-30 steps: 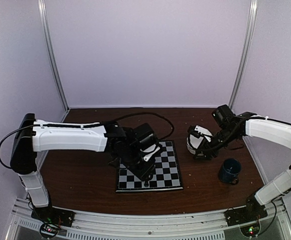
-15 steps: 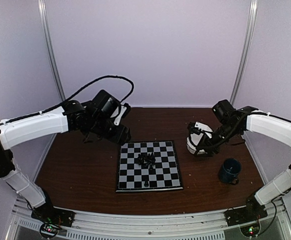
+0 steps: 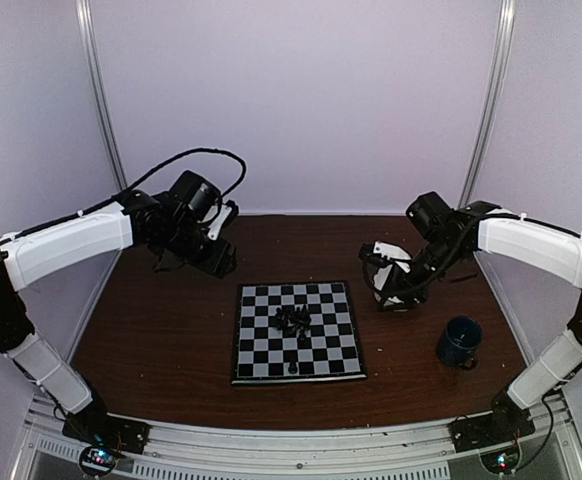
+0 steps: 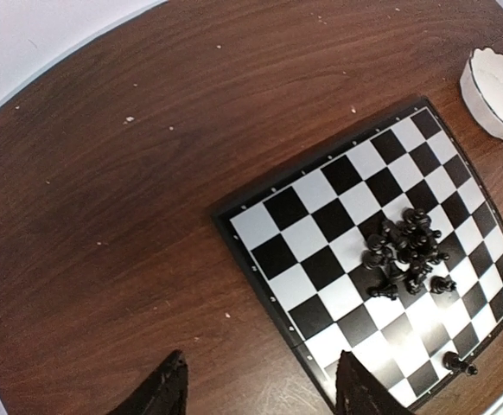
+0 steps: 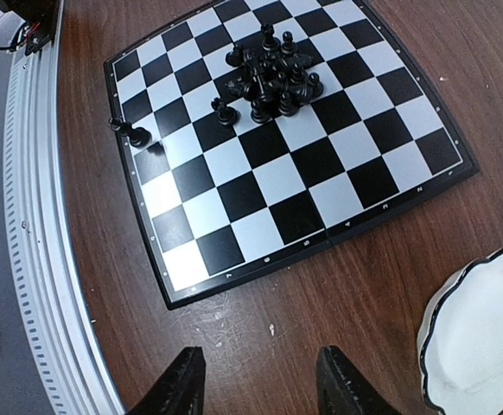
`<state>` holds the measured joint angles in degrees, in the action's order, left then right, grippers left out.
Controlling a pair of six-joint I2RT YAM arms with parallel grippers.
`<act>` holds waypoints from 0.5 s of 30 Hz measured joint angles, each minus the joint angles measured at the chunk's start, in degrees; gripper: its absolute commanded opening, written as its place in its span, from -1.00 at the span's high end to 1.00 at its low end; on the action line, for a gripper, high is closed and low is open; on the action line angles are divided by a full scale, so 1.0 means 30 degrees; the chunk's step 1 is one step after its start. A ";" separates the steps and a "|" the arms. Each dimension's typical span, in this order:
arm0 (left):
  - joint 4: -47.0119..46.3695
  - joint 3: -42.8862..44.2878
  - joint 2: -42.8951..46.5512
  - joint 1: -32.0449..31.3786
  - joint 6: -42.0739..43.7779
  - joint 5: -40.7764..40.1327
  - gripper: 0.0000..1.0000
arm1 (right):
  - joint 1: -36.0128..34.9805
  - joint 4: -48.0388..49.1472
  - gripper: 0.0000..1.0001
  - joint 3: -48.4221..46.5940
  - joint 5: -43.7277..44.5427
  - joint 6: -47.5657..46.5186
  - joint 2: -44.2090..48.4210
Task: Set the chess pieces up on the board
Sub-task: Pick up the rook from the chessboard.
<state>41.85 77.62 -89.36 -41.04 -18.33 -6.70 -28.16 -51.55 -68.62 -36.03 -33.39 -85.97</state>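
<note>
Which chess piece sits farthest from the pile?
The lone piece near the board's front edge; the others huddle in a heap mid-board.

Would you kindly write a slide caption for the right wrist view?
Chess pieces clustered on the board, white bowl alongside, right gripper open.

Black, white, brown
Black-and-white checked board (image 3: 341,345), black chess pieces (image 3: 293,320), white bowl (image 4: 480,91), blue mug (image 3: 460,341), brown wood-grain worktop (image 3: 161,340).

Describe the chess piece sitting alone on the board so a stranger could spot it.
Find the checkered board in the middle of the brown table. Most black pieces are heaped near its centre. This piece sits alone by the board's near edge, toward the arms' bases, well apart from the heap.
</note>
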 measured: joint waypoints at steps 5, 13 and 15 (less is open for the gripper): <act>0.0780 0.0838 0.0000 0.2331 0.1647 0.0350 -0.17 | -0.0845 -0.0335 0.13 -0.1909 0.0561 -0.0350 -0.1464; -0.1392 -0.1545 0.0233 0.6266 0.2696 0.2630 -0.15 | -0.2943 -0.0517 0.24 -0.5231 0.1319 -0.0291 -0.4809; -0.2171 -0.2688 0.0233 0.6608 0.2805 0.2958 -0.13 | -0.3585 -0.0612 0.27 -0.6054 0.1508 -0.0306 -0.5858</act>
<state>35.33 69.56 -88.66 -21.21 -9.91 2.17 -38.92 -53.39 -86.78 -31.51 -34.30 -103.55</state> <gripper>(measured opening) 0.576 0.383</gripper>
